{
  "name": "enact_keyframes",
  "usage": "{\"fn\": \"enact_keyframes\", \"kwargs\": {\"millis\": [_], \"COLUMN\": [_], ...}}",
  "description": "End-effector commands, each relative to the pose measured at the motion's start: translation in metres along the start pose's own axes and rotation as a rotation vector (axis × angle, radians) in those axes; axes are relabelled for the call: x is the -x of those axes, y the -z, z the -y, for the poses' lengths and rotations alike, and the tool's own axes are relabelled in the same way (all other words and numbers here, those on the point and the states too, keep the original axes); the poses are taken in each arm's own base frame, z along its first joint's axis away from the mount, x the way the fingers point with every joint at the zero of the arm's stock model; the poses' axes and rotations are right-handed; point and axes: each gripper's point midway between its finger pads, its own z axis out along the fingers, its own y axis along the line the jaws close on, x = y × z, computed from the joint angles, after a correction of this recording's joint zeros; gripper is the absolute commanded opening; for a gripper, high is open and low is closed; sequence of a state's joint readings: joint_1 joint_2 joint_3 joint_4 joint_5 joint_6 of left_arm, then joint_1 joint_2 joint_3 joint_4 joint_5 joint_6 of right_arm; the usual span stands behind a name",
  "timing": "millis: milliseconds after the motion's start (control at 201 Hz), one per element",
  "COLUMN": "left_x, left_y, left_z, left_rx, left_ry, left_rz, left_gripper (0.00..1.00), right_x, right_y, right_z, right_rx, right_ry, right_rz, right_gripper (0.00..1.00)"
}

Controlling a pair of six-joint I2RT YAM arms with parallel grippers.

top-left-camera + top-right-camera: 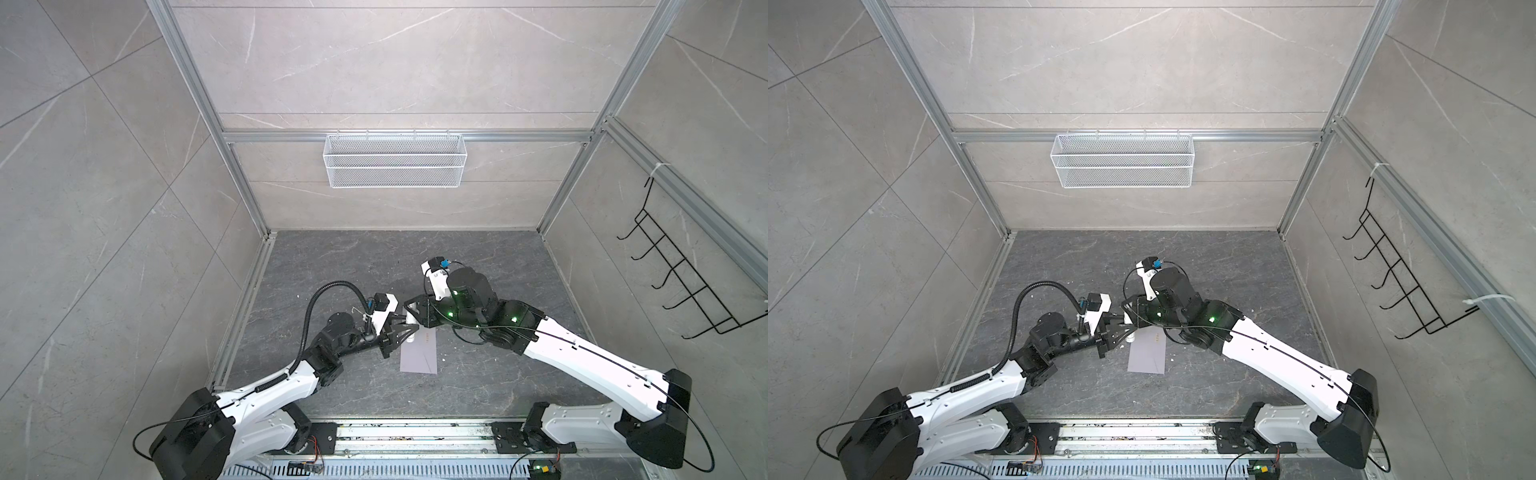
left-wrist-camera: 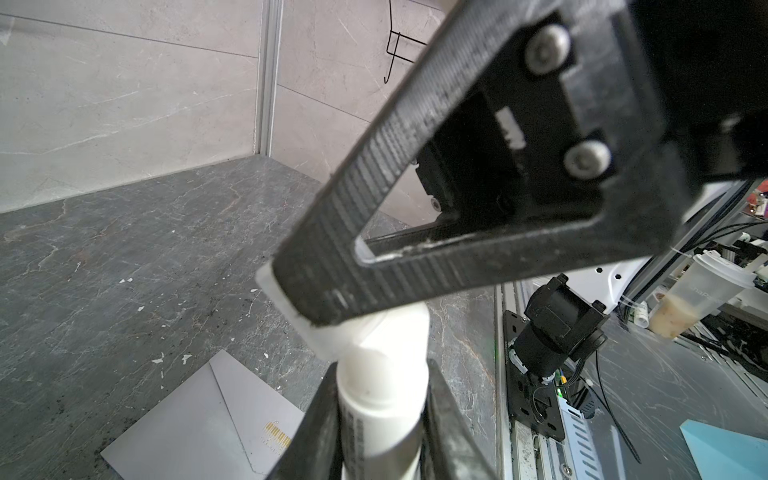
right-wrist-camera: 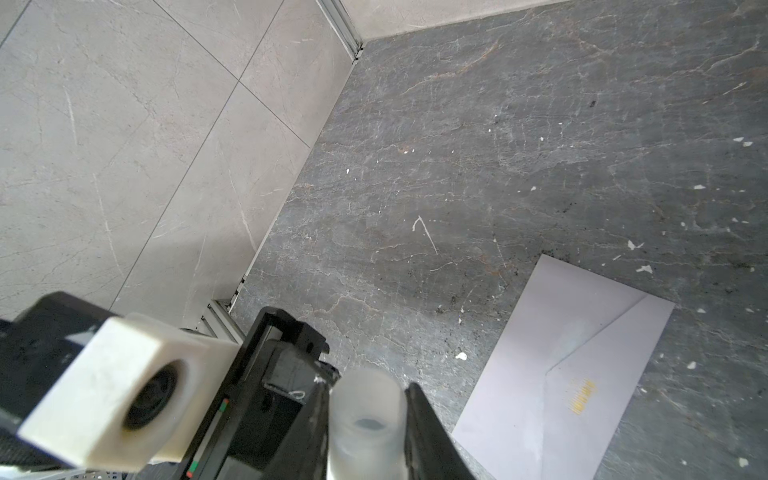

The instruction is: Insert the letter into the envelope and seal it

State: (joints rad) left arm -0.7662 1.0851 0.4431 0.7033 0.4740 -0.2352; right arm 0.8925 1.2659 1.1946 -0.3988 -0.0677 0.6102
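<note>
The lavender-grey envelope [image 1: 419,353] [image 1: 1148,353] lies flat on the dark table, flap side up with its pointed flap folded down and a small gold mark [image 3: 584,397] on it. The letter is out of view. My left gripper [image 1: 409,328] [image 2: 382,368] is shut on a white glue stick [image 2: 382,407] just above the envelope's far end. My right gripper [image 1: 408,311] [image 3: 368,390] is shut on a translucent cap [image 3: 365,415] [image 2: 286,301] right by the stick's top end. Whether cap and stick touch I cannot tell.
A white mesh basket [image 1: 395,160] hangs on the back wall. A black wire hook rack [image 1: 681,282] is on the right wall. Small white flecks [image 3: 644,268] dot the table around the envelope. An aluminium rail [image 1: 415,432] runs along the front edge.
</note>
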Motion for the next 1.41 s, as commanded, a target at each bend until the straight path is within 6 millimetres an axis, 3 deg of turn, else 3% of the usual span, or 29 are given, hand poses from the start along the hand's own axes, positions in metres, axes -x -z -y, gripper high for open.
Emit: {"fn": "enact_keyframes", "kwargs": {"millis": [0,264,538,677,876,961,1130,1280,1404], "left_x": [0.031,0.027,0.012,0.006,-0.009,-0.022,-0.059,-0.109,-0.135], "left_y": [0.002,0.001,0.004,0.011,0.035,0.05,0.065,0.072,0.066], "left_z": [0.009,0.007,0.005,-0.005,-0.044,-0.064,-0.082,-0.1,-0.109], "left_rx": [-0.022,-0.02,-0.003,0.072,0.35,0.484,0.612,0.749,0.794], "left_ry": [-0.047,-0.039,-0.034,-0.018,0.068,0.128,0.287,0.415,0.468], "left_rz": [0.088,0.075,0.03,0.014,-0.052,-0.111,-0.278,-0.538,-0.688], "left_gripper": [0.0,0.0,0.0,0.0,0.0,0.0,0.0,0.0,0.0], "right_x": [0.004,0.006,0.018,0.004,-0.031,-0.051,-0.08,-0.084,-0.088], "right_y": [0.005,0.008,0.017,0.0,-0.038,-0.053,-0.069,-0.071,-0.073], "right_z": [-0.001,0.003,0.048,0.078,0.115,0.128,0.144,0.145,0.146], "right_rx": [0.006,-0.012,-0.259,-0.37,-0.419,-0.413,-0.403,-0.386,-0.384], "right_ry": [-0.007,-0.008,0.044,0.119,0.228,0.238,0.229,0.214,0.218], "right_rz": [0.023,0.045,0.146,0.14,0.149,0.131,0.097,0.096,0.088], "right_gripper": [0.32,0.32,0.31,0.31,0.32,0.31,0.31,0.31,0.32]}}
